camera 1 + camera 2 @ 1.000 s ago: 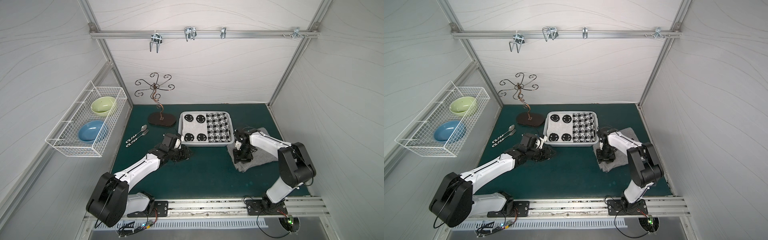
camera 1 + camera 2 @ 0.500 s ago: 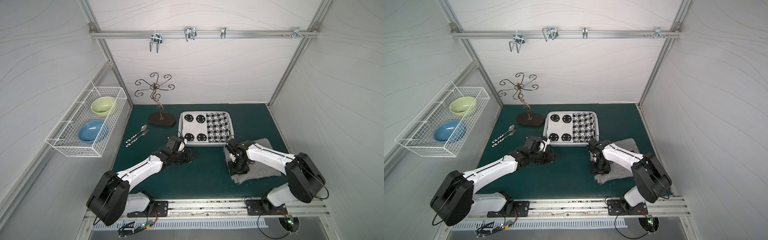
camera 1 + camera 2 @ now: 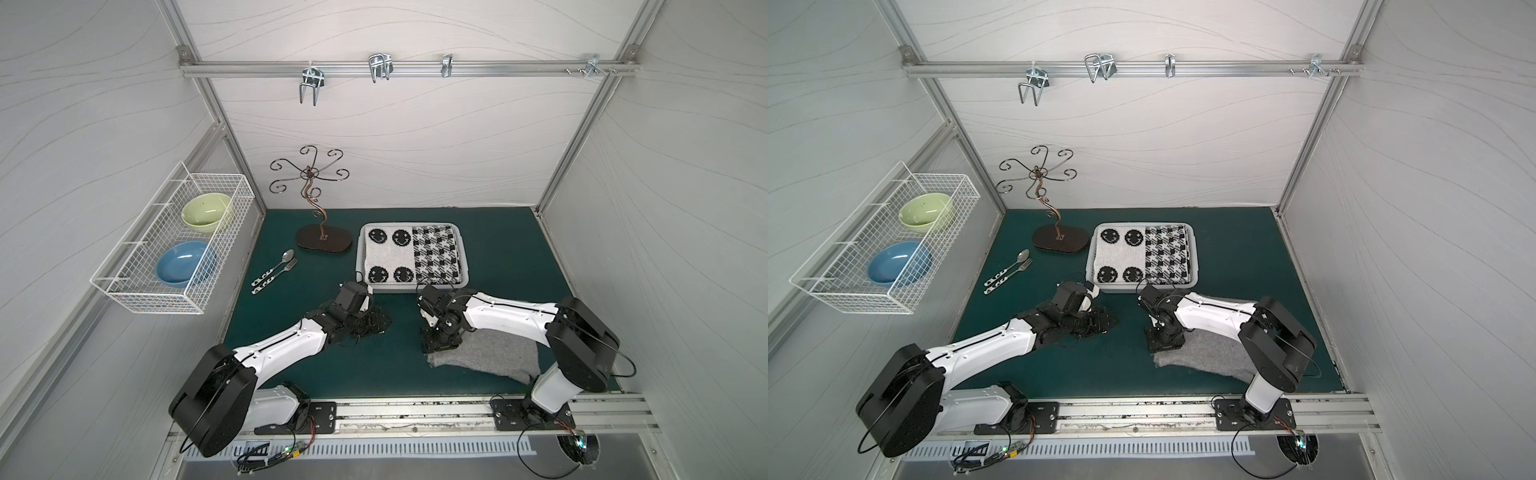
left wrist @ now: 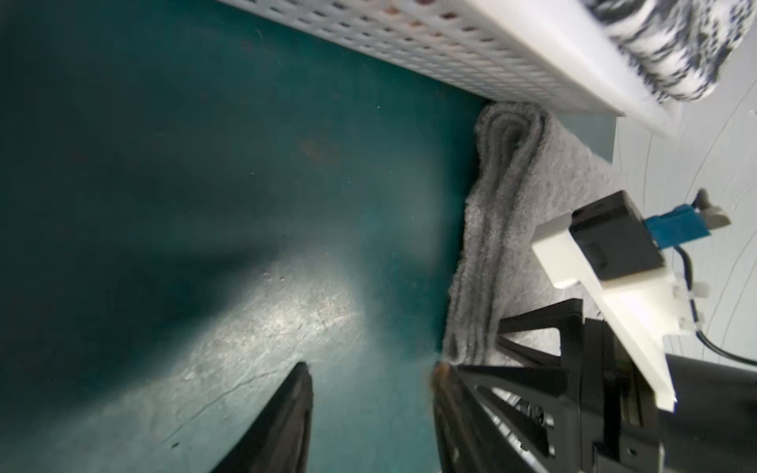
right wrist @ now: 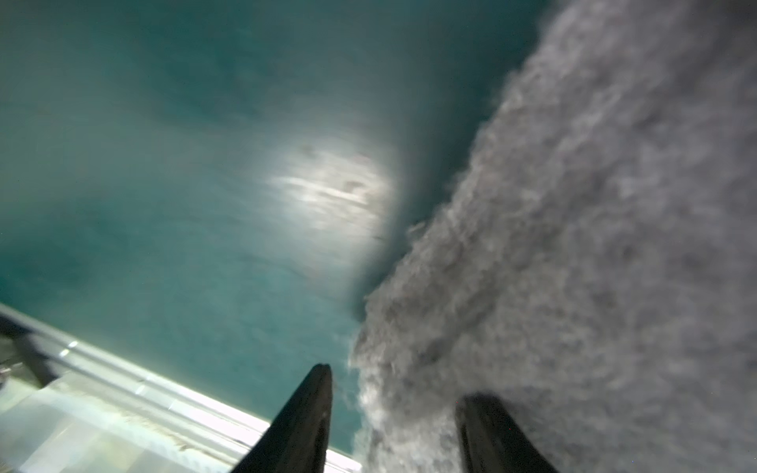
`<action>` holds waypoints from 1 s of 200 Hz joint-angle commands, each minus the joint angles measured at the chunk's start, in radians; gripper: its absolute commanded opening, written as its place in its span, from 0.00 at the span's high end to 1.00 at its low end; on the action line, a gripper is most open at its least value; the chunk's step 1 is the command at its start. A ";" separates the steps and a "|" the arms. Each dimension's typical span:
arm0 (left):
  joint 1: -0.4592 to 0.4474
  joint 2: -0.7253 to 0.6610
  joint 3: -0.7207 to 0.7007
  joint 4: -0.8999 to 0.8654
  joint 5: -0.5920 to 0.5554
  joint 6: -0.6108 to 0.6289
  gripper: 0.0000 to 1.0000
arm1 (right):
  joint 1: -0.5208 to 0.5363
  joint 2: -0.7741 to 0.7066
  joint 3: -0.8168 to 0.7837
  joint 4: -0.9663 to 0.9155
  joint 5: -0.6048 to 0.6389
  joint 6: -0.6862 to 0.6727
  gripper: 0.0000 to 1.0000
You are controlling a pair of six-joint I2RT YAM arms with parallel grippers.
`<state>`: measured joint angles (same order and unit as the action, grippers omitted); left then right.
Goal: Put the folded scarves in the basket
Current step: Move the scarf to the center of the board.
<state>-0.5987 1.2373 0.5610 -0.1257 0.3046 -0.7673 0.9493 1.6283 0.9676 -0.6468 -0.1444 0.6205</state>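
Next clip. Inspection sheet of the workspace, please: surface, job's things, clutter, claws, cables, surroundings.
Surface: green mat, scuffed, no spills seen.
Job's things: grey folded scarf lies on the mat, outside the basket; basket holds patterned knitwear.
Clutter: jewellery stand, spoon and fork on the mat.
Claws: left claw open, empty, over bare mat; right claw open at the scarf's edge.
Cables: loose wires by the front rail.
Surroundings: wire rack with green bowl and blue bowl; hooks on overhead rail.

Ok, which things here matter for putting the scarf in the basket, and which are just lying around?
Job: grey scarf, basket, right claw at the scarf's edge, left claw.
Lying about: wire rack, green bowl, blue bowl, stand, spoon, fork, hooks, smiley scarf and check scarf already in the basket.
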 commanded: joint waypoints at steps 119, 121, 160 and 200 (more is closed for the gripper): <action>-0.234 0.214 0.166 0.245 -0.085 -0.083 0.44 | -0.220 -0.655 -0.184 -0.098 0.067 -0.009 0.45; -0.236 0.223 0.171 0.252 -0.083 -0.080 0.43 | -0.221 -0.659 -0.185 -0.100 0.070 -0.012 0.45; -0.255 0.398 0.237 0.365 -0.069 -0.087 0.36 | -0.232 -0.751 -0.190 -0.133 0.119 -0.032 0.45; -0.307 0.551 0.315 0.344 -0.088 -0.084 0.35 | -0.259 -0.810 -0.199 -0.170 0.120 -0.053 0.45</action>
<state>-0.8738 1.7123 0.8330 0.2245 0.2249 -0.8417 0.7052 0.8570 0.7673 -0.7662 -0.0368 0.5938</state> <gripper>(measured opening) 0.651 0.553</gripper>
